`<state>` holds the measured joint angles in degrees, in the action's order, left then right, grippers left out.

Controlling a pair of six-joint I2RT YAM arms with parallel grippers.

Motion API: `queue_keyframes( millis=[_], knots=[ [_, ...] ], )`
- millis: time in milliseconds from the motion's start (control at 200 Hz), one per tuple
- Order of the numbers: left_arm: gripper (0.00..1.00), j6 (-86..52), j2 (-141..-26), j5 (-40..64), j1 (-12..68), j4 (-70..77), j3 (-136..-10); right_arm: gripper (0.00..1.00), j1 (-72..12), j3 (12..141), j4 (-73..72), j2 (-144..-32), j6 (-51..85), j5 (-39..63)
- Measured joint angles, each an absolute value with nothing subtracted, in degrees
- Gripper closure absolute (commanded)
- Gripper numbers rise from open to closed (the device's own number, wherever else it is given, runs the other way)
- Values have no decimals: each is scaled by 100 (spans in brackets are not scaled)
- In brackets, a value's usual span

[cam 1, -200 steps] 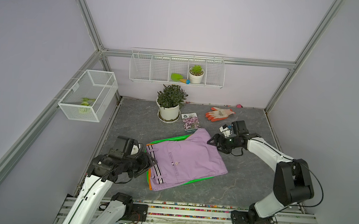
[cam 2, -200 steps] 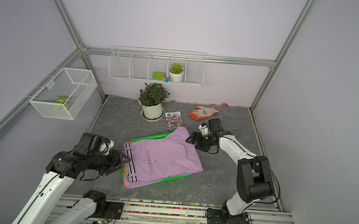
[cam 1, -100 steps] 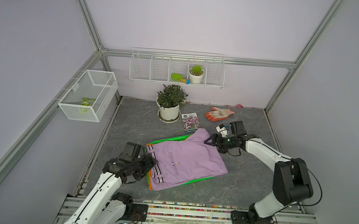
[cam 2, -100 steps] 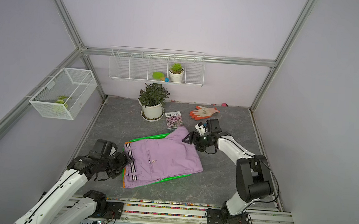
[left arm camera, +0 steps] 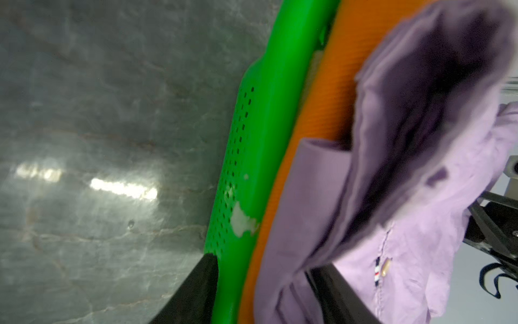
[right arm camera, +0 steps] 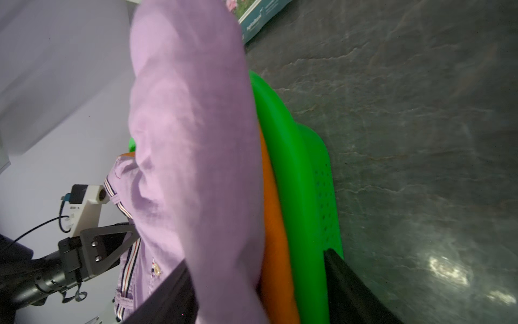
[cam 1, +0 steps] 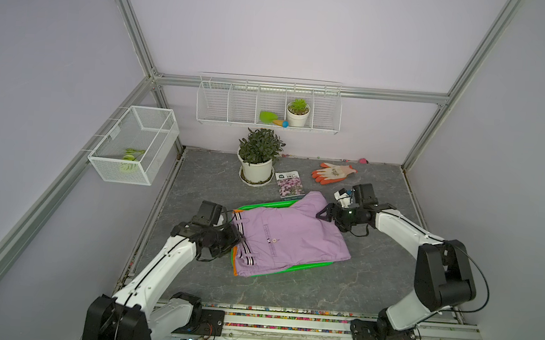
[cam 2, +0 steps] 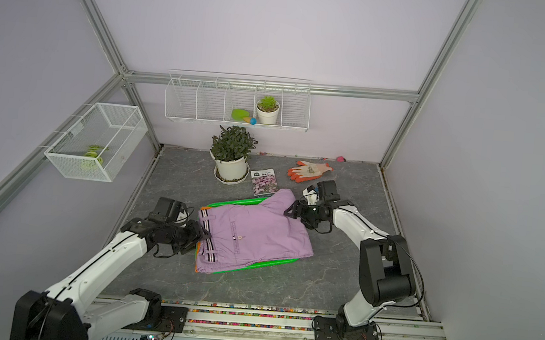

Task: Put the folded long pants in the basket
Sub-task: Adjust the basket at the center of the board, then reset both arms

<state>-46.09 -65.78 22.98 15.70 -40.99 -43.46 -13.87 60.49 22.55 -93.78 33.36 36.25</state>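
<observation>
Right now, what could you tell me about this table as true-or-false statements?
The lilac pants lie on top of the green basket. True.
An orange pair lies beneath the lilac pair. True.
The glove is inside the basket. False: it lies on the table, apart from the basket.
The potted plant has tipped over. False: it stands upright.
The left gripper and right gripper are at opposite ends of the pants. True.

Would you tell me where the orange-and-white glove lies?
In both top views, the glove lies near the back wall, right of the seed packet, beyond the right gripper.
</observation>
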Motion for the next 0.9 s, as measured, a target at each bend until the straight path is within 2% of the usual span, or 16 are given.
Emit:
queue_keyframes(
  millis=[155, 320, 390, 545, 685, 740, 900],
  knots=[
    [43, -4049, -7878, 2322, 1535, -4139, -5537, 25, -1210, 6034, 2405, -9262, 3341, 3317],
    [39, -3780, -8213, 2469, 1328, -3942, -5876, 19, -1081, 5933, 2707, -8705, 3347, 2928],
    [34, -3693, -8189, 2626, 1186, -3909, -5957, 17, -1039, 5933, 2781, -8366, 3343, 2762],
    [12, -3487, -7902, 2630, 974, -4073, -6088, 16, -926, 6080, 2985, -7811, 3286, 2335],
    [1, -3378, -7100, 1444, 860, -4357, -6333, 15, -784, 6165, 3155, -7352, 3157, 1323],
    [0, -3358, -6604, 762, 838, -4185, -6243, 15, -729, 6058, 3100, -7019, 3070, 676],
    [0, -2845, -4853, -847, 819, -2464, -4604, 16, -637, 4630, 2003, -5843, 2727, -1120]
  ],
)
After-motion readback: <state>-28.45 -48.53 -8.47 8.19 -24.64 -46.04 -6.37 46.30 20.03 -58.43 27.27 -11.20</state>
